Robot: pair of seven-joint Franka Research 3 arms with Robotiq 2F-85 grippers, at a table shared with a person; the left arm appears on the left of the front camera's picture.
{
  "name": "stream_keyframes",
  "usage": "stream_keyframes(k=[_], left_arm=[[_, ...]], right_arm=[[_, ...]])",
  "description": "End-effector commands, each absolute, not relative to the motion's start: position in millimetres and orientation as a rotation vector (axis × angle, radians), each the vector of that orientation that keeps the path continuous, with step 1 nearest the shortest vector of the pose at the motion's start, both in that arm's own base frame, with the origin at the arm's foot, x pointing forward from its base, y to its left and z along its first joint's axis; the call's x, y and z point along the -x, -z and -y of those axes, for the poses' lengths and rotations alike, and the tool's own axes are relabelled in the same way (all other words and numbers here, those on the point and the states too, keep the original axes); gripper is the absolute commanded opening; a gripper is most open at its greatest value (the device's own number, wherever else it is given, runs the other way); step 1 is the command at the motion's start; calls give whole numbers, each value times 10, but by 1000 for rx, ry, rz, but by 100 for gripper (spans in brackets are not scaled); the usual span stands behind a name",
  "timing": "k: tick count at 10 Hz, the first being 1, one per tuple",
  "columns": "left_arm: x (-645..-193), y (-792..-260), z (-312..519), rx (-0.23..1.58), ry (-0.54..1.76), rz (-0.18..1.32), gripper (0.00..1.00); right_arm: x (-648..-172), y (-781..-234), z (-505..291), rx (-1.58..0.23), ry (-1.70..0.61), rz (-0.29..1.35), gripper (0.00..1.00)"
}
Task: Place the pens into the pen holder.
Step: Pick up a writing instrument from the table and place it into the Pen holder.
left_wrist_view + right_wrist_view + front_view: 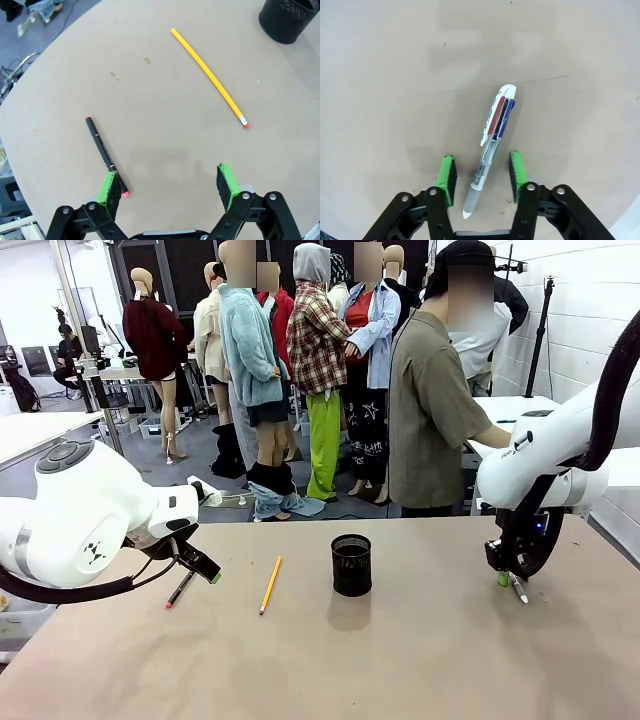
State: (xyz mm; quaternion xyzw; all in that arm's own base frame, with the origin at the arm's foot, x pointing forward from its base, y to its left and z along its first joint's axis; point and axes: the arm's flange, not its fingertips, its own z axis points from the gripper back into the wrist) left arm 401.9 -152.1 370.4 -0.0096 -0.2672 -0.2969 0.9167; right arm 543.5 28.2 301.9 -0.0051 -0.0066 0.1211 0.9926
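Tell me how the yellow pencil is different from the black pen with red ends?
The pencil is yellow and looks longer; the black pen is shorter, with red tips. The black pen lies by the left fingers; the pencil lies nearer the pen holder. Both lie flat on the table, outside it.

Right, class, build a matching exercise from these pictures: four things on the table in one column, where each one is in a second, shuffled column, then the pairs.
Things
1. yellow pencil
2. dark pen
3. clear pen
4. pen holder

Places
A. upright at mid-table, nothing sticking out
B. lying between the open fingers of the right pincer
C. lying flat between the dark pen and the pen holder
D. on the table, one end beside a pad of the left pincer

Pairs: 1-C, 2-D, 3-B, 4-A
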Motion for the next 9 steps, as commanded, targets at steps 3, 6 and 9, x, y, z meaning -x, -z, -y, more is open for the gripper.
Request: stream_keyframes(k=[3, 6, 9], left_arm=[[-4023, -3711, 1508, 21, 608, 551, 100], [-4023, -3711, 1508, 21, 608, 551, 100], [-4023, -3711, 1508, 21, 608, 551, 100]], right_arm=[[-5492, -2990, -321, 36, -286, -28, 0], [-5473, -3032, -491, 11, -448, -8, 0], [-5242, -3338, -763, -212, -808, 217, 0]])
